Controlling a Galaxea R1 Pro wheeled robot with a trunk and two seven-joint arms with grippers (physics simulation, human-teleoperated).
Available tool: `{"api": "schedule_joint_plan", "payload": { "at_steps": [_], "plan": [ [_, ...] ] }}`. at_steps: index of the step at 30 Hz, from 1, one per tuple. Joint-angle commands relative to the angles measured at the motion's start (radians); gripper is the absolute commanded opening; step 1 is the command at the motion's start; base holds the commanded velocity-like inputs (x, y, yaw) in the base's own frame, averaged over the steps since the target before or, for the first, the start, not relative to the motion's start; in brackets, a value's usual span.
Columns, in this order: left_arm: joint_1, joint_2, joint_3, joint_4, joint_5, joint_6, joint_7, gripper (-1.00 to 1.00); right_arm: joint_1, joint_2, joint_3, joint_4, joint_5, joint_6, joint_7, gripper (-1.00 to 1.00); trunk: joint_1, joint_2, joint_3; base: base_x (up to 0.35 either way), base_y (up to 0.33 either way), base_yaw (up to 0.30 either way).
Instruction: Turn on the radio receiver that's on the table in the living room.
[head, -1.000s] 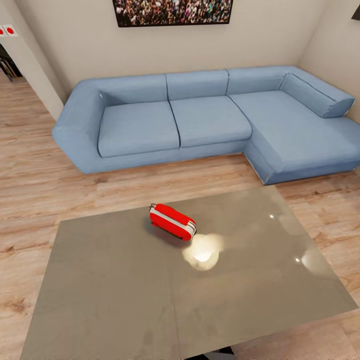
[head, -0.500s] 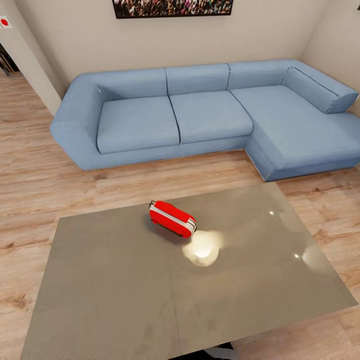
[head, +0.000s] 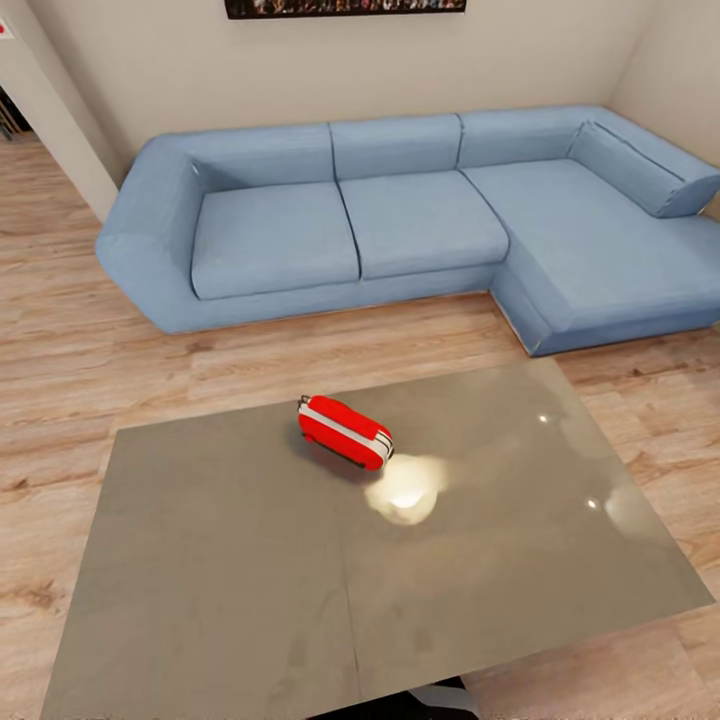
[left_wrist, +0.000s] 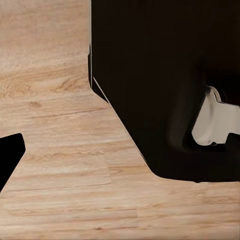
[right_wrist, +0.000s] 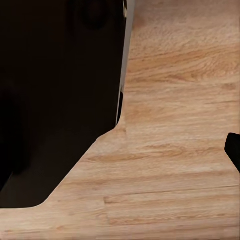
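The red radio receiver (head: 344, 432) with its white band lies on its side on the glossy grey-taupe table (head: 220, 580), a little behind the table's middle. A bright lamp reflection sits on the tabletop right beside it. Nothing touches the radio. One dark fingertip (left_wrist: 9, 159) of my left gripper pokes in at the edge of the left wrist view, over wooden floor. Likewise, a dark fingertip (right_wrist: 234, 149) of my right gripper pokes in at the edge of the right wrist view. The frames do not reveal how the jaws stand.
A light-blue L-shaped sofa (head: 400, 215) stands behind the table along the far wall, with a strip of wooden floor (head: 300, 355) between them. A crowd picture (head: 345, 6) hangs above. The robot's black base (left_wrist: 165, 80) looms in both wrist views.
The whole head view has shifted: sofa and picture sit higher in the frame and the table looks slightly nearer, so the camera has moved. The radio stays put on the table.
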Motion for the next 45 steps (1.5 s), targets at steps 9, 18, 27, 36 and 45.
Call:
{"api": "schedule_joint_plan", "payload": {
  "at_steps": [9, 18, 27, 36, 45],
  "plan": [
    [0.000, 0.000, 0.000, 0.000, 0.000, 0.000, 0.000, 1.00, 0.000, 0.000, 0.000, 0.000, 0.000, 0.000, -0.001, 1.00, 0.000, 0.000, -0.015, 0.000, 0.000, 0.000],
    [0.000, 0.000, 0.000, 0.000, 0.000, 0.000, 0.000, 1.00, 0.000, 0.000, 0.000, 0.000, 0.000, 0.001, -0.002, 1.00, 0.000, 0.000, -0.029, 0.000, 0.000, 0.000],
    [0.000, 0.000, 0.000, 0.000, 0.000, 0.000, 0.000, 1.00, 0.000, 0.000, 0.000, 0.000, 0.000, 0.001, -0.002, 1.00, 0.000, 0.000, -0.043, 0.000, 0.000, 0.000],
    [0.000, 0.000, 0.000, 0.000, 0.000, 0.000, 0.000, 1.00, 0.000, 0.000, 0.000, 0.000, 0.000, 0.001, -0.001, 1.00, 0.000, 0.000, -0.058, 0.000, 0.000, 0.000],
    [0.000, 0.000, 0.000, 0.000, 0.000, 0.000, 0.000, 1.00, 0.000, 0.000, 0.000, 0.000, -0.001, 0.008, 0.000, 1.00, 0.000, 0.000, -0.062, 0.000, 0.000, 0.000]
  ]
}}
